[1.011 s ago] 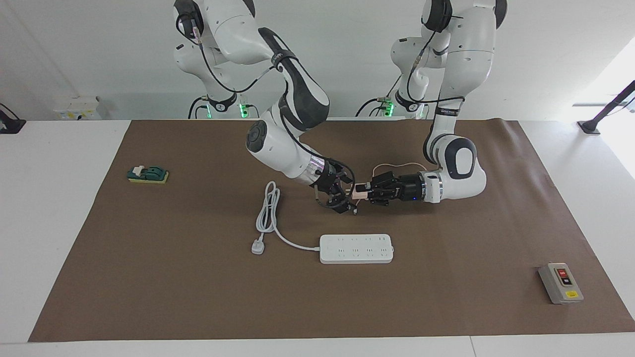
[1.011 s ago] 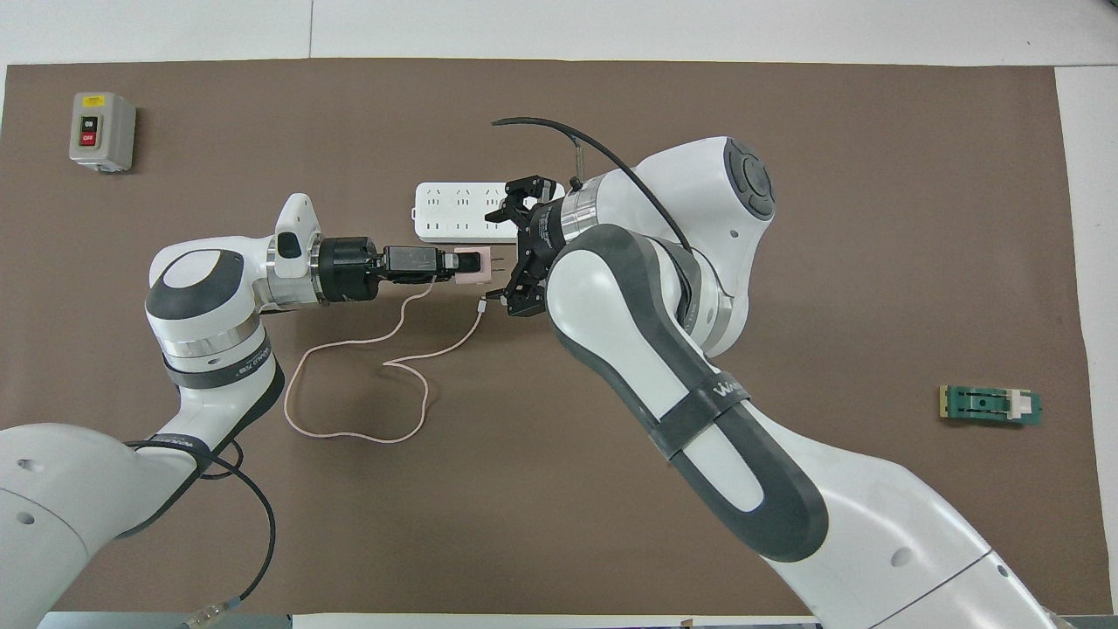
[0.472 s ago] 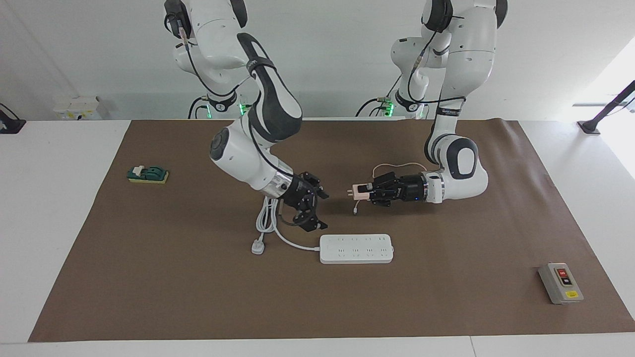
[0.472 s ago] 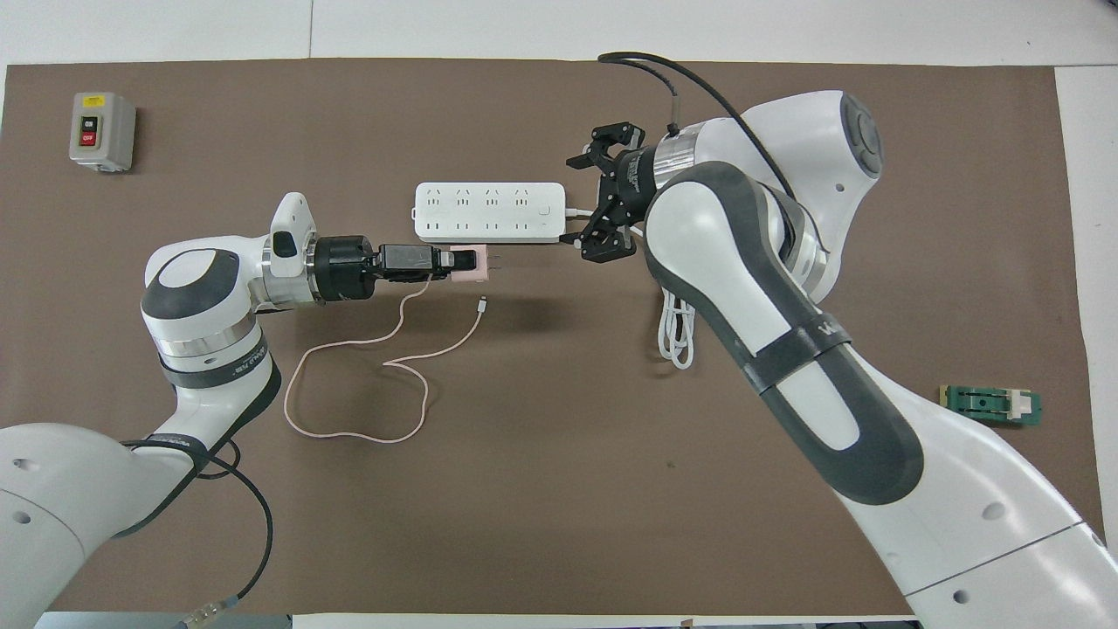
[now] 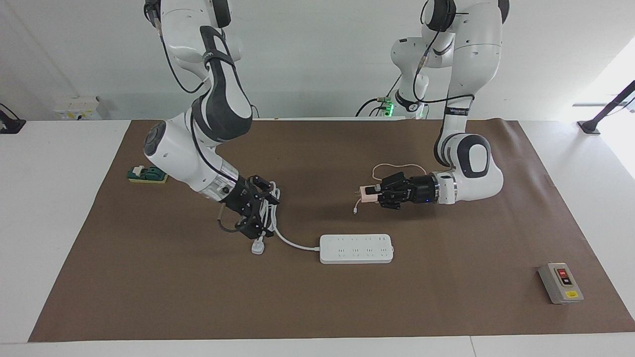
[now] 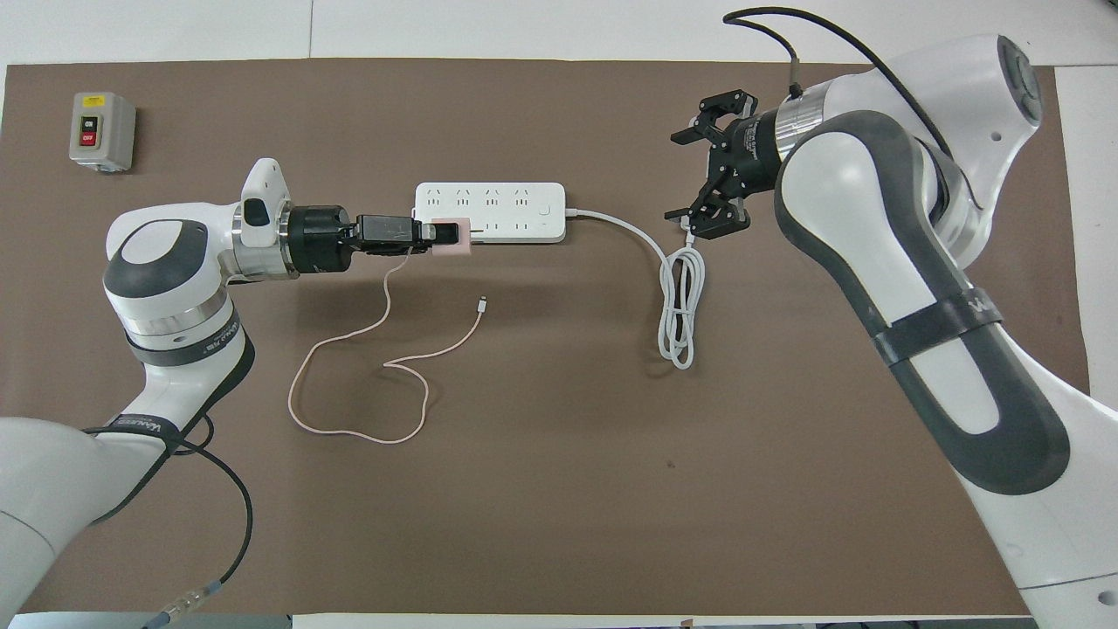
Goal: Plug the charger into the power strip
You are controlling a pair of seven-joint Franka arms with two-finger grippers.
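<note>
The left end effector (image 5: 371,194), clamped on the charger (image 5: 364,194), carried it above the power strip (image 5: 356,248) mid-counter, needing prongs-down alignment, while the right end effector (image 5: 258,208) moved away wide open.

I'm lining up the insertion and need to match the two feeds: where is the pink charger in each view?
Facing view: the charger is held up in the left gripper, nearer the robots than the power strip.
Overhead view: the charger overlaps the power strip's near edge, at the left gripper.
Shared landmark: the grey switch box at the left arm's end.
</note>
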